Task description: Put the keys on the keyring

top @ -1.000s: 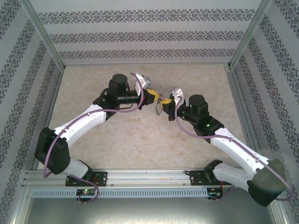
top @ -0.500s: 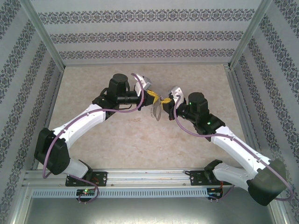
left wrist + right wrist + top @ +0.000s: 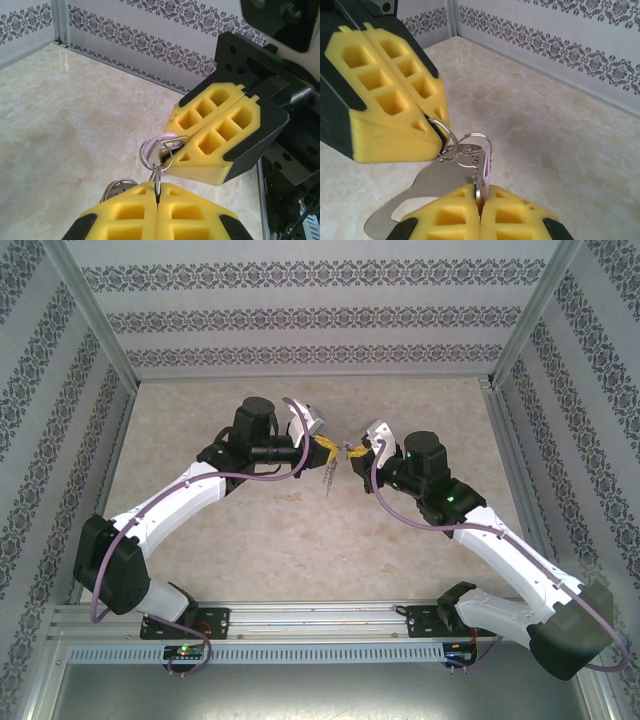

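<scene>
My left gripper (image 3: 325,447) and right gripper (image 3: 354,450) meet tip to tip above the middle of the table. The left gripper (image 3: 157,192) is shut on a thin silver ring (image 3: 157,181) that belongs to the keyring. The dark grey oval keyring (image 3: 330,478) hangs below the left fingers (image 3: 400,95) and shows as a thin grey streak (image 3: 432,182). My right gripper (image 3: 480,194) is shut on the key (image 3: 483,167), whose lilac head (image 3: 165,138) pokes out of the right fingers (image 3: 220,135). A small split ring (image 3: 470,150) links the key's head to the held ring.
The marble-patterned tabletop (image 3: 300,530) lies below both grippers. Patterned walls (image 3: 320,310) and aluminium posts (image 3: 95,320) close in the cell on three sides. The arm bases sit on a rail (image 3: 320,625) at the near edge.
The right gripper has moved up and back with the key, level with the left gripper. The hanging keyring has swung slightly left and turned edge-on. The left arm has stayed still.
</scene>
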Robot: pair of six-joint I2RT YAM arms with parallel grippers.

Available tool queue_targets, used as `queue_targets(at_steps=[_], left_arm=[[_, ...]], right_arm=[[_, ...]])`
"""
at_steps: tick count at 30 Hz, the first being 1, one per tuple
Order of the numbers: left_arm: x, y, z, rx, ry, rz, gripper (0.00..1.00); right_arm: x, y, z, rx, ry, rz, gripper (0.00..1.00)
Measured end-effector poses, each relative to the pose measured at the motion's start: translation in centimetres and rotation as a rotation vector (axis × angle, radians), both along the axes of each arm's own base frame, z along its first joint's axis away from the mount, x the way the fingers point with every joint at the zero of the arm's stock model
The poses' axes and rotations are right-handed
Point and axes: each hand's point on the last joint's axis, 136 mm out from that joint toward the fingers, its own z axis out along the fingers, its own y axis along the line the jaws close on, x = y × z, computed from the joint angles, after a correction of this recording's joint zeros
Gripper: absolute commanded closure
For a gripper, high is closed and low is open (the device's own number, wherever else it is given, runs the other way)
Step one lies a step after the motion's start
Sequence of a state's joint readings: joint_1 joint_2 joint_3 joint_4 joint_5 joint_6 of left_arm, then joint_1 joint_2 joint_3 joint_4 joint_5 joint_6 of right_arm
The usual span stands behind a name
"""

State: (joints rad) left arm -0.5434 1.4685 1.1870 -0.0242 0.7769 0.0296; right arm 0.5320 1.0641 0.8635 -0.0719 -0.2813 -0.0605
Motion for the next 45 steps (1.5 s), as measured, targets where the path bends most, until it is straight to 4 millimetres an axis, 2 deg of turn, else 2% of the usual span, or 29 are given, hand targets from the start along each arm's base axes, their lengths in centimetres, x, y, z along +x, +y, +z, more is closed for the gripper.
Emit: queue_targets(at_steps=[8,17,24,31,40,45], left_arm=[[0.0,0.0,0.2,-0.001,-0.009,-0.001,1.00],[0.1,0.0,0.2,0.003,-0.007,0.006,1.00],[0.2,0.1,0.2,0.004,-0.008,0.009,1.00],[0.3,0.0,0.8,-0.005,-0.022,0.008,1.00],[0.3,-0.1,0.8,-0.005,-0.023,0.007,1.00],[0.2,-0.1,0.8,-0.006,-0.022,0.003,1.00]], right_arm=[[0.4,0.4,1.0,0.005,-0.009,0.009,1.00],[0.8,1.1,0.6,-0.013,0.000,0.027,1.00],[0.9,0.8,0.8,-0.017,-0.008,0.016,1.00],[0.8,-0.2,1.3,-0.005,-0.015,0.000,1.00],[0.7,-0.1,1.2,-0.001,-0.008,0.009,1.00],[0.8,0.5,0.4,-0.012,0.010,0.020,1.00]])
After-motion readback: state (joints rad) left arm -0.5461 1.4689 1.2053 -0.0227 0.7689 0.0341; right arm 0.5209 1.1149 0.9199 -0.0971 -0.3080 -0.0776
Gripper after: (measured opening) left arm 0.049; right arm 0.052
